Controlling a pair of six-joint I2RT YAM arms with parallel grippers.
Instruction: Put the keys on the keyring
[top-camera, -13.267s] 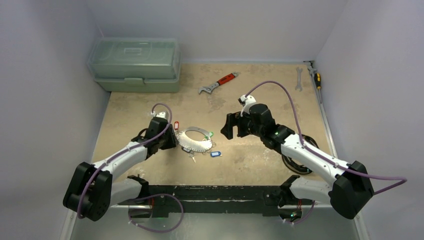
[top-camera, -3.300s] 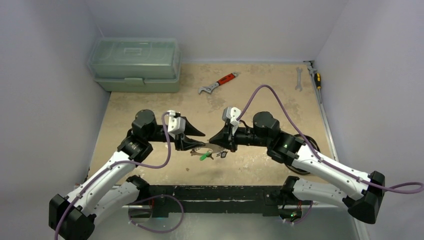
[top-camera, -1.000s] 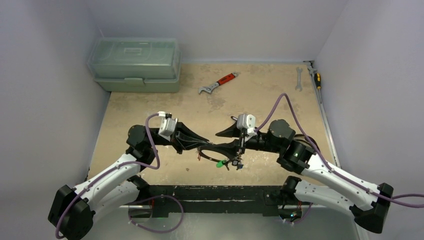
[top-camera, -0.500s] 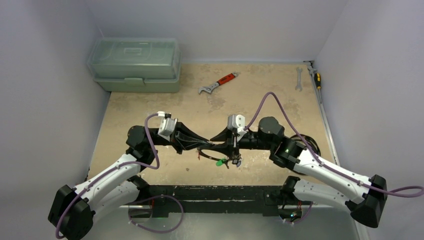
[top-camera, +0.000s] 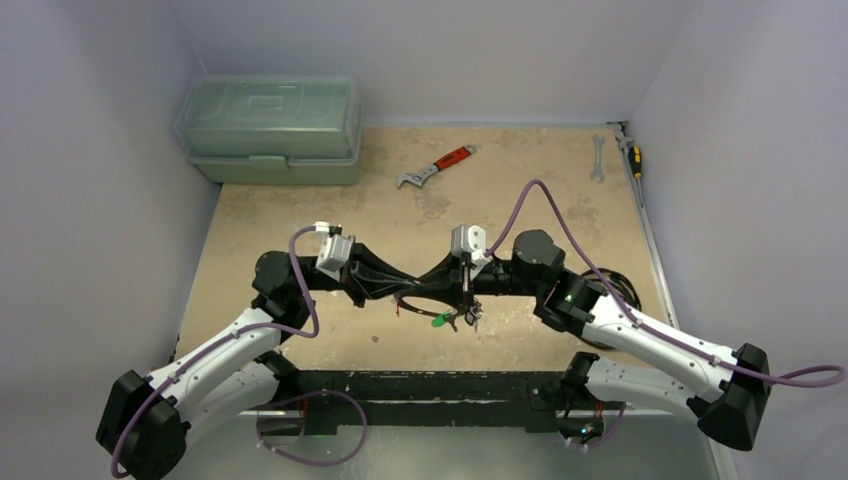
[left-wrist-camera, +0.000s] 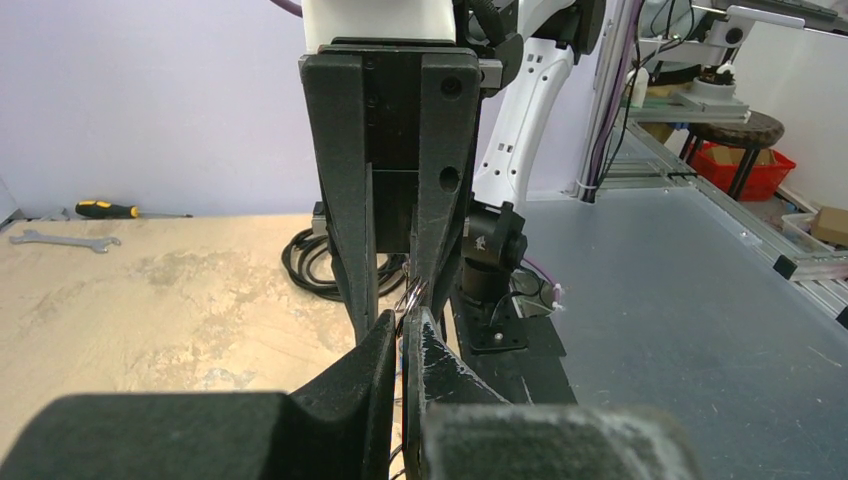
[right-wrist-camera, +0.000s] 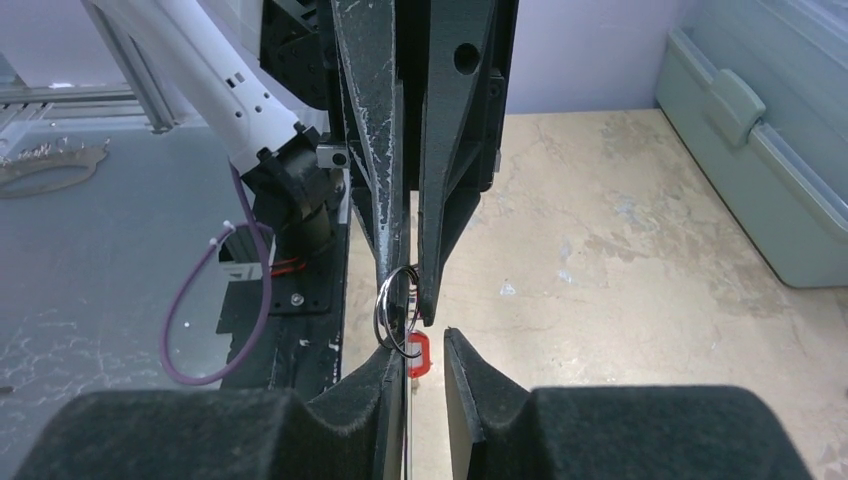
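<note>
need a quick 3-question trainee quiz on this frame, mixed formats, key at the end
1. True or false: the red-handled wrench lies on the table, touched by neither arm.
2. The left gripper is: A) wide open; B) shut on the keyring; C) gripping the wrench.
3. In the top view, what colour is the tag dangling under the keyring?
Key: 1 true; 2 B; 3 green.

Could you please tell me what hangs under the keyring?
A green tag and small keys dangle under the keyring; the left gripper and right gripper cover its far side.
</note>
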